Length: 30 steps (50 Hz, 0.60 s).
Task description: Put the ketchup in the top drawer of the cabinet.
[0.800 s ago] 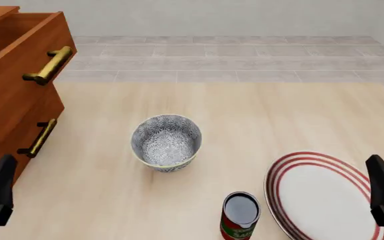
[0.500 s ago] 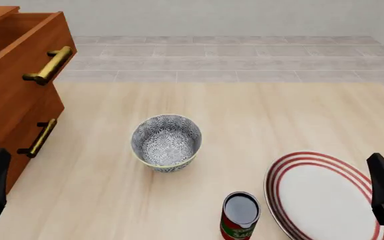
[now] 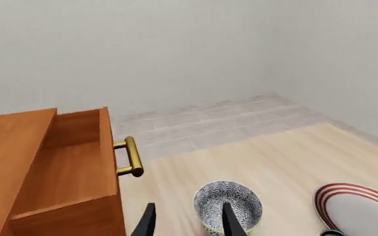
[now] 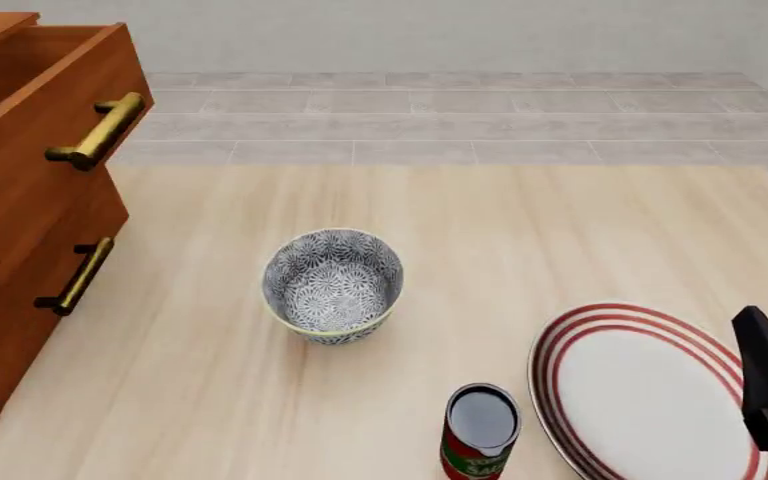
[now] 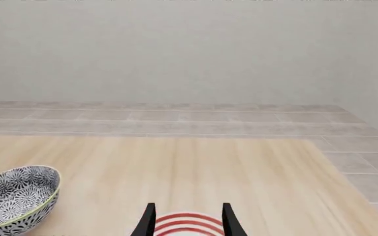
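My left claw hangs with its two dark fingers apart and nothing between them, above the table's left side, looking past the open top drawer toward the patterned bowl; in the front view only a dark sliver of that arm shows at the left edge. My right claw is likewise spread and empty, its fingertips over the near right part of the table, with the red-ringed plate under them. The ketchup stands upright at the table's near edge, a little right of centre, just beside the plate's left rim and well apart from both claws; whether can and plate touch I cannot tell. The bowl sits near the middle of the table, between the ketchup and the cabinet. The cabinet stands at the table's left edge, its top drawer pulled out, brass handle facing the table's centre; the lower drawer front is flush. From the left wrist view the drawer's wooden floor is bare.
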{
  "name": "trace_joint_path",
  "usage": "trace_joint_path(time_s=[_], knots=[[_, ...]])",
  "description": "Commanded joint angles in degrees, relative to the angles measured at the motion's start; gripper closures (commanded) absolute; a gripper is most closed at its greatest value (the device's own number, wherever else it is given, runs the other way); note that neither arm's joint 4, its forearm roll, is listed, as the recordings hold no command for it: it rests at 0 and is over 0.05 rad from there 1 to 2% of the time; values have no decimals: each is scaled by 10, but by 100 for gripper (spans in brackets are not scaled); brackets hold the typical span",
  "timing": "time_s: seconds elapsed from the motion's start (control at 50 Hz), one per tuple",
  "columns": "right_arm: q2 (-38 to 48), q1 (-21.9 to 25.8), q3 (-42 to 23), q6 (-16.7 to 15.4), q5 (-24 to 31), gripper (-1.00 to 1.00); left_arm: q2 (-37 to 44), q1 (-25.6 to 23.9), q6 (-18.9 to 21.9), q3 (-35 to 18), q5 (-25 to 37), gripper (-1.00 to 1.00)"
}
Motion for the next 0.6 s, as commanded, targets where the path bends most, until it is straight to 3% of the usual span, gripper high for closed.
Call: trace_joint_path(time_s=[0.02, 0.14, 0.18, 0.3, 0.42, 0.5, 0.6], knots=[[0, 8, -10, 4, 3, -100, 70, -100, 23, -11, -37, -100], [-1, 11, -20, 7, 6, -100, 154, -133, 21, 4, -113, -100], [-2, 11, -21, 7, 4, -100, 193, -162, 0, -3, -145, -100], [-2, 10, -28, 9, 6, -100, 270, -219, 4, 15, -217, -100], [-2, 10, -33, 10, 6, -100, 320, -254, -1, 26, -264, -100], [-2, 10, -34, 13, 4, -100, 351, -307, -13, 25, -299, -100], [-2, 12, -34, 14, 2, -100, 388, -313, 2, 21, -319, -100]])
